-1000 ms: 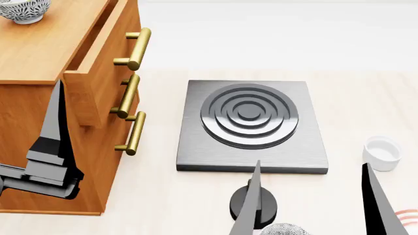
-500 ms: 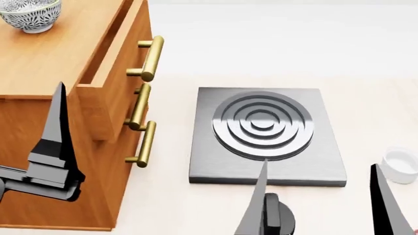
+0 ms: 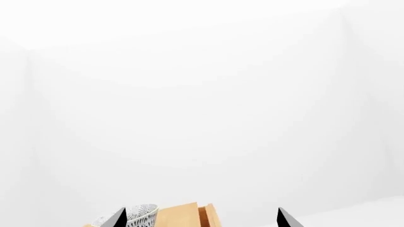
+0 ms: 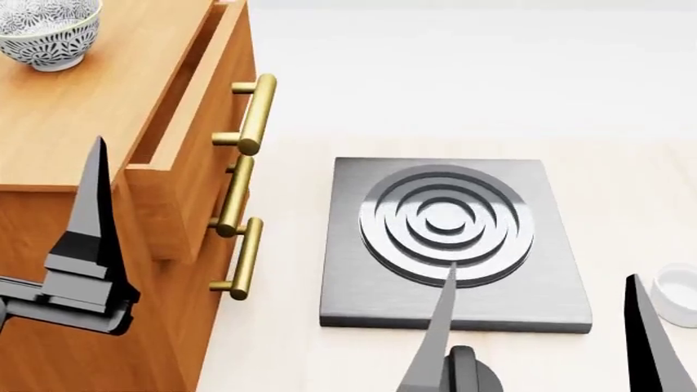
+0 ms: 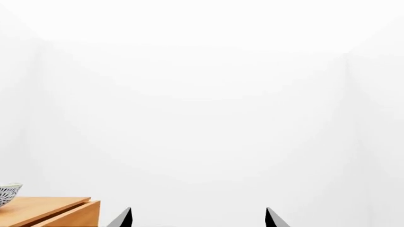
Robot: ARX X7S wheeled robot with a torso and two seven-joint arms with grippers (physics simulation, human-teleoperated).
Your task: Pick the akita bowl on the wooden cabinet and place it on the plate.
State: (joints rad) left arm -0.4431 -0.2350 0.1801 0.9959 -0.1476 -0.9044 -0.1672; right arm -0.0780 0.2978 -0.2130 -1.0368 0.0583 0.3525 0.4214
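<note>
The akita bowl [image 4: 44,31], white with a dense black-grey floral pattern and pale rim, stands upright, mouth up, at the far left of the wooden cabinet [image 4: 104,98] top. Both the left gripper [image 3: 200,218] and right gripper [image 4: 544,335] are spread, empty.

My head camera looks steeply down over the wooden cabinet [image 4: 98,106] from close above, with the grey burner plate [image 4: 452,237] to the cabinet's right. Both my wrist cameras face level toward white walls, far from anything, my fingertips poking into view. Each catches the cabinet top [image 3: 180,216] [image 5: 44,208] and the patterned bowl [image 3: 142,215] [image 5: 7,193] [image 4: 46,33] on it, shared with the head view.
</note>
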